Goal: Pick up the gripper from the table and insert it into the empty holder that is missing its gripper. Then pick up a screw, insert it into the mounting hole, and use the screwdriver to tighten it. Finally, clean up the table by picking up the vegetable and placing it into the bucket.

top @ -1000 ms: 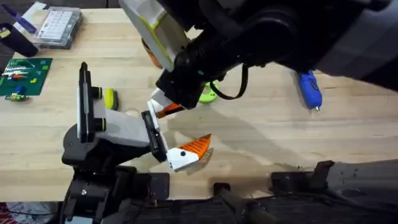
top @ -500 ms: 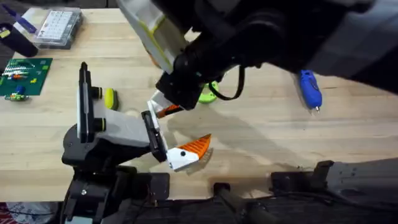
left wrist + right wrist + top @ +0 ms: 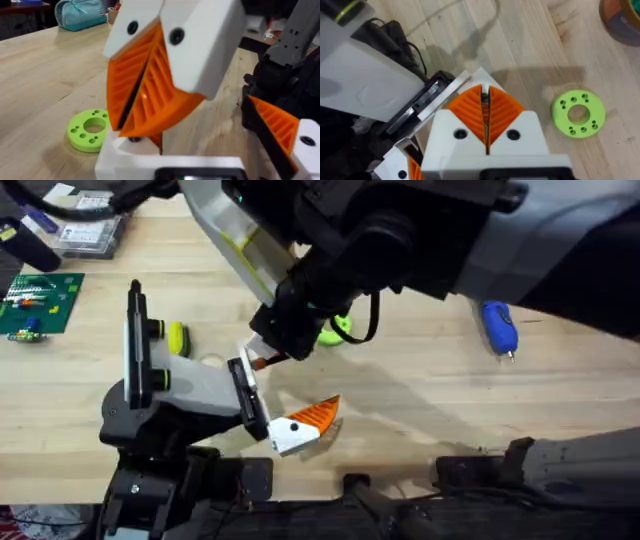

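Note:
The holder [image 3: 185, 392], grey on a black base, carries my left gripper [image 3: 292, 385]. One white-and-orange finger [image 3: 300, 425] sits at the near end of its black plate [image 3: 245, 395], far from the bare end, so it stands open. My right gripper [image 3: 262, 356] reaches down to that bare end, shut on the gripper [image 3: 479, 75]. The piece's white end pokes past the orange pads [image 3: 470, 107], against the plate. In the left wrist view the right arm's fingers [image 3: 150, 95] hang point-down, close ahead. The blue screwdriver [image 3: 497, 325] lies at the right. Screw, vegetable and bucket are not identifiable.
A green ring [image 3: 335, 330] lies just right of the right gripper. A yellow-green oval [image 3: 178, 338] sits by the holder's rear plate [image 3: 135, 340]. A clear parts box [image 3: 95, 222] and a green circuit board [image 3: 40, 300] are at the far left. Bare wood lies between the ring and the screwdriver.
The right arm's wrist has swung slightly left and down, while its tips stay at the plate's bare end. Less orange shows there now. The holder has not moved.

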`<state>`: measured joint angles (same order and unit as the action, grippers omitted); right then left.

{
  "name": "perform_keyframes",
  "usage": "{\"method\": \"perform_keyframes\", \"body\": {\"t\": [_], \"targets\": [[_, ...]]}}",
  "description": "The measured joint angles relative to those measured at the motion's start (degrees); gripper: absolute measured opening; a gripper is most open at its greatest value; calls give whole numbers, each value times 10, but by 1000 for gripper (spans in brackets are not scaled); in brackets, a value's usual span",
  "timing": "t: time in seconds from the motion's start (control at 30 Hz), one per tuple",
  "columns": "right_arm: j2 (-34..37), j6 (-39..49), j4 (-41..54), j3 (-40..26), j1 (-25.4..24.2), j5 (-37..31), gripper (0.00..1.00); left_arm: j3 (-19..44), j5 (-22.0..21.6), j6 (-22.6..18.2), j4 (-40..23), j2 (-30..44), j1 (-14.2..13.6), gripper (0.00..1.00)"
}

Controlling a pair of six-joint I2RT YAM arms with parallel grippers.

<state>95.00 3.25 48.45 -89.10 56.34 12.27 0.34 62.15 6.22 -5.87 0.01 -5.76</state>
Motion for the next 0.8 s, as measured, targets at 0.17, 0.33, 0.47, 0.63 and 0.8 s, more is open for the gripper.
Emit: {"method": "perform_keyframes", "body": {"t": [0.17, 0.33, 0.47, 0.63, 0.8], "targets": [[0, 1, 1, 0, 0, 0, 222, 0, 0, 0, 0, 0, 0, 985], [0, 2, 1, 0, 0, -2, 591, 0, 0, 0, 0, 0, 0, 985], [0, 2, 3, 0, 0, -5, 671, 0, 0, 0, 0, 0, 0, 985], [0, 2, 3, 0, -2, -7, 751, 0, 0, 0, 0, 0, 0, 985], [0, 2, 3, 0, -2, -6, 745, 0, 0, 0, 0, 0, 0, 985]]}}
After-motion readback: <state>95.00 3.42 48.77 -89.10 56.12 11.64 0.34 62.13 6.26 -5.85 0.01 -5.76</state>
